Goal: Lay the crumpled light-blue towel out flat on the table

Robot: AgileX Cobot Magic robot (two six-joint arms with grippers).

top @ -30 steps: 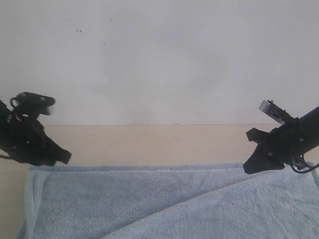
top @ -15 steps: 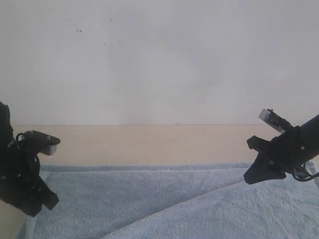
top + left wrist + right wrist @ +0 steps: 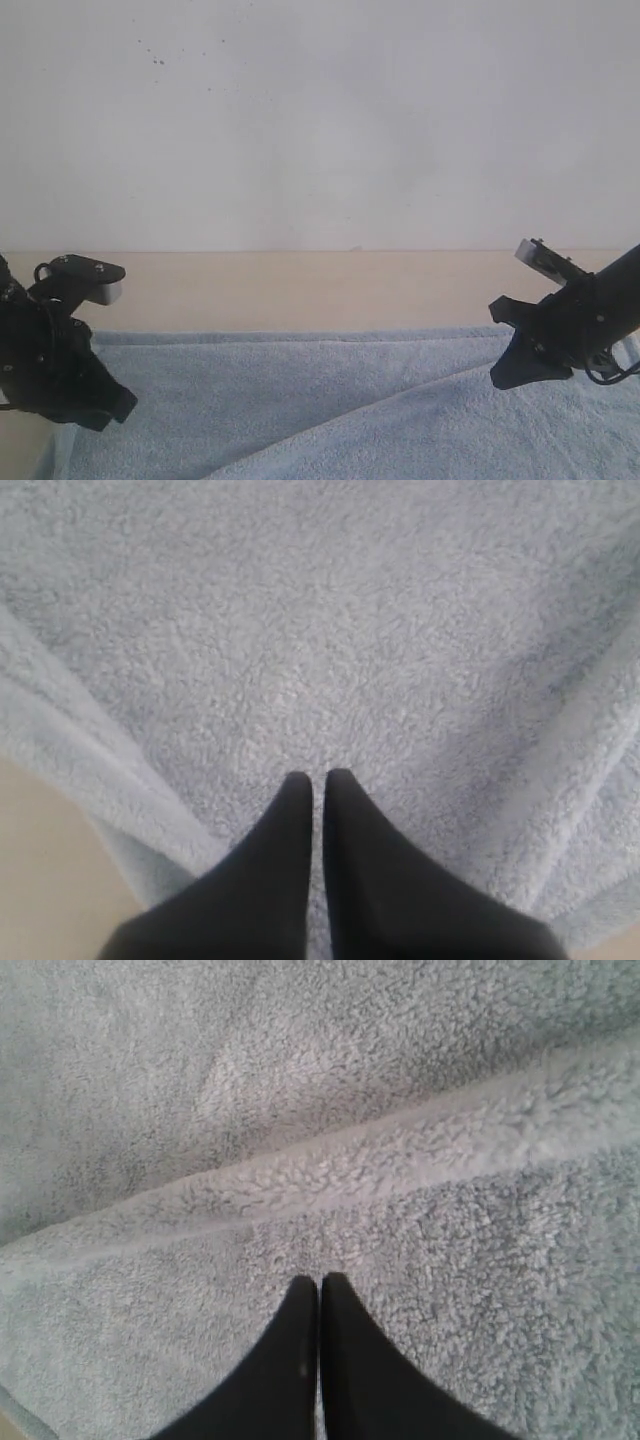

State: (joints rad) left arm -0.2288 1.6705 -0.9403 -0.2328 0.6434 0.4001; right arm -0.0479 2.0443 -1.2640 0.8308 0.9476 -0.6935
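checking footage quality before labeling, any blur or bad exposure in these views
Exterior view: hazy and low-contrast, left hand and right hand mere dark silhouettes; left wrist view: towel pile soft, evenly lit, no glare; right wrist view: sharper, faint shadow along the towel's fold.

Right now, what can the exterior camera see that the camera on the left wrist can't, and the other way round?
Only the exterior view shows the speckled wall, the right fingers, and a long diagonal fold crossing the towel. Only the left wrist view shows, close up, the left fingers slightly apart with towel showing between them, the fluffy pile, and a rolled towel edge beside bare table. Both show the light-blue towel, the beige table and the left fingers.
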